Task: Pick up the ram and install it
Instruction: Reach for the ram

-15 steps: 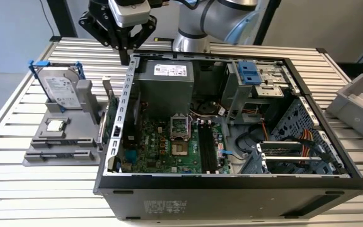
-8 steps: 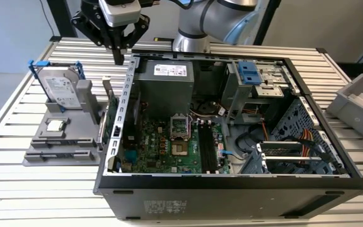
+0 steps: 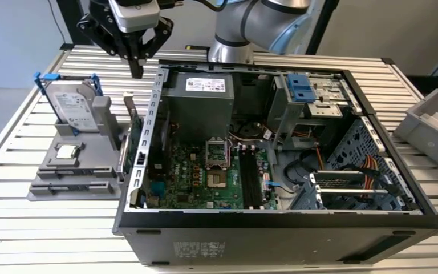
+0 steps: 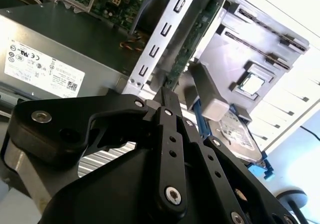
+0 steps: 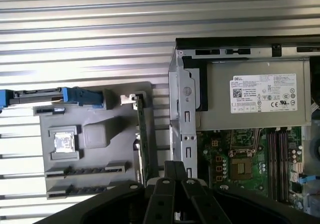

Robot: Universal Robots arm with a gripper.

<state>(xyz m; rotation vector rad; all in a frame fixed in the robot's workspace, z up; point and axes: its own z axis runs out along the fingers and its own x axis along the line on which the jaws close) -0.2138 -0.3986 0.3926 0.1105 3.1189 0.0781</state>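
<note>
Holder [image 3: 44, 191]: hard drive [image 3: 74, 108], chip [image 3: 68, 151], green card [image 5: 143, 134]. Case [image 3: 280, 228]: motherboard [image 3: 196, 177]. Pincer [image 3: 136, 71] closed.

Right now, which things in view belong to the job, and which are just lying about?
Job: black gripper; long black slots on the green motherboard.
Lying about: silver hard drive in blue frame; square silver processor chip; green bracketed expansion card; grey plastic bin.

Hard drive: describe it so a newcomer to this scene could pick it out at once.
A grey holder sits at the exterior view's left of the open computer case. The hard drive stands on edge at its far end: a silver slab in a blue frame, unlike the flat processor chip and thin green card.
</note>
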